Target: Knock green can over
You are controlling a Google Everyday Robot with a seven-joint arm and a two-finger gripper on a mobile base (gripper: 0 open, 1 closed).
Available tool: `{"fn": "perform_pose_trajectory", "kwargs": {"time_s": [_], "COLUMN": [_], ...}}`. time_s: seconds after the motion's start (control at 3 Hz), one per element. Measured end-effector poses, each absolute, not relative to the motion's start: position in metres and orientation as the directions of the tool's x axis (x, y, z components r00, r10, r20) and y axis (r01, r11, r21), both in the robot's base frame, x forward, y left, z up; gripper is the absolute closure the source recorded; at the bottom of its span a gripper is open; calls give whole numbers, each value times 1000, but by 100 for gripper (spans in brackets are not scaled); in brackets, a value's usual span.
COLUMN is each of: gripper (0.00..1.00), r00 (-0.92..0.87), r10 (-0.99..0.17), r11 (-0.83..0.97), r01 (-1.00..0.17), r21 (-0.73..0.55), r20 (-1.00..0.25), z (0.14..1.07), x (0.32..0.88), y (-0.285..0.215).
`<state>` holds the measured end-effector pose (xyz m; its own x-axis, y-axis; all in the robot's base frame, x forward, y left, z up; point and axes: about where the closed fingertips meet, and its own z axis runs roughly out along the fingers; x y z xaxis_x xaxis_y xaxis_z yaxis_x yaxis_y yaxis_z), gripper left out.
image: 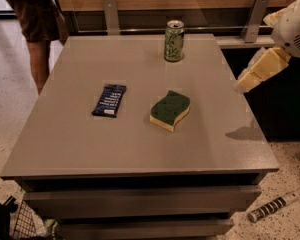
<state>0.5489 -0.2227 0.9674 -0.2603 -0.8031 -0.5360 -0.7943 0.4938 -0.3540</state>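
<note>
Upright pale-green aluminium can near far edge of grey bench; tool hovers at right edge (spread or pressed, cannot tell), bare surface between.

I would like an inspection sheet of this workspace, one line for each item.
Surface: grey table, flat.
Job's things: green can, upright near the far edge.
Clutter: sponge at the middle; dark blue bar left of it, apart.
Grippers: gripper in the air by the table's right edge, touching nothing.
Cables: nothing seen.
Surroundings: person standing far left; striped tube on the floor, lower right.
</note>
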Motion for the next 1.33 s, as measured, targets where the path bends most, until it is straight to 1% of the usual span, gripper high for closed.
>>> {"fn": "perform_pose_trajectory", "kwargs": {"time_s": [0.33,0.67,1.0,1.33], "gripper": [0,0,0,0], "r00": [-208,-166,-109,-71], "r10": [-721,-598,-387,-356], "r11": [554,623,708,697], "r01": [-746,-712,-671,-685], "r21": [-369,-324,-220,-213], "r20": [-661,-784,-915,-932], "z": [969,957,930,953], "x": [593,614,619,616], "y": [-216,-207,-202,-179]}}
